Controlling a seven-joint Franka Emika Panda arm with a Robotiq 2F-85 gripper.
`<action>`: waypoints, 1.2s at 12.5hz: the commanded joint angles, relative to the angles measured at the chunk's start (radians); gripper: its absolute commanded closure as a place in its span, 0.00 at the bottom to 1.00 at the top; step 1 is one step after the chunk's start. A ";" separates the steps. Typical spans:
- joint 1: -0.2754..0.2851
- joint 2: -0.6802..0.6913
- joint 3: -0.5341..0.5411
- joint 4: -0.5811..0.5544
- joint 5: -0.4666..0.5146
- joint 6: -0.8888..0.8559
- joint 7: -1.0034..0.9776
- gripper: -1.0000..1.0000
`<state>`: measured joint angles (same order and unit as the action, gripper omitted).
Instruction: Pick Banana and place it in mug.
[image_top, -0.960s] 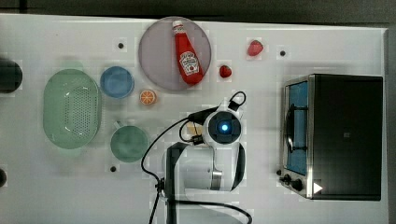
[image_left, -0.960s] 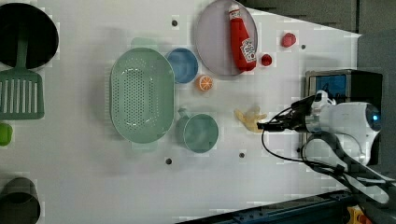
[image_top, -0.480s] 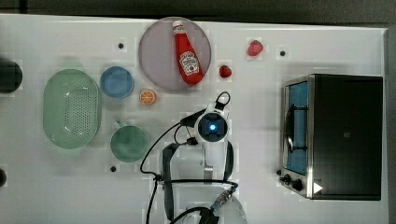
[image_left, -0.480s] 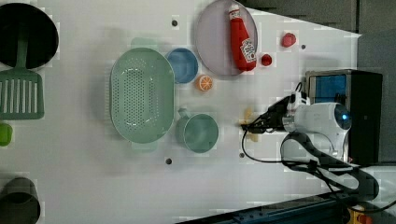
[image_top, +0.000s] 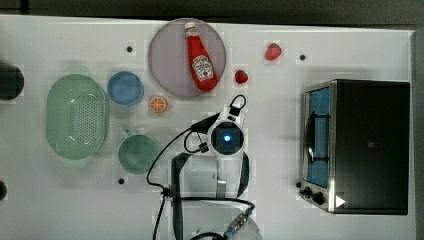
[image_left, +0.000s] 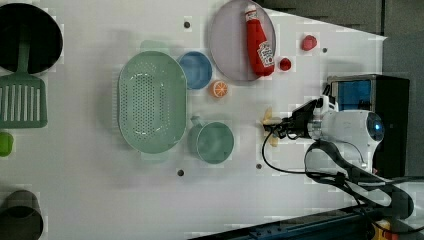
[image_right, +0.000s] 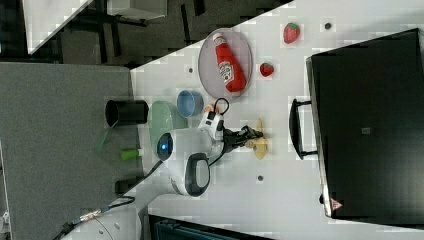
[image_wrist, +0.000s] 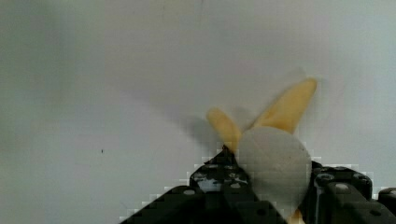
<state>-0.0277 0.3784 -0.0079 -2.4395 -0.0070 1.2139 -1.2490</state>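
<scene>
One arm is all I have here, and I see it bent low over the white table (image_left: 100, 200), its wrist reaching toward the left view's left with the gripper (image_left: 278, 126) down at the banana (image_left: 270, 131). From the right view the gripper (image_right: 250, 136) has its black fingers set around the banana (image_right: 259, 145), narrowed onto it, though I cannot tell if the grip is firm. On my wrist view the banana (image_wrist: 285, 109) shows as pale yellow-cream curved fingers fanning out from between the pads, lying on the table. It sits just beside the teal-green mug (image_left: 214, 143), on the left view's right of it, apart from it.
</scene>
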 joint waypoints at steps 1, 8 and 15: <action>0.001 -0.101 -0.041 -0.010 -0.013 -0.018 -0.009 0.68; 0.006 -0.489 -0.022 0.092 -0.012 -0.606 0.013 0.68; 0.041 -0.570 0.157 0.133 0.026 -0.737 0.320 0.68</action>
<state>-0.0130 -0.2037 0.1050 -2.2676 0.0250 0.5293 -1.0459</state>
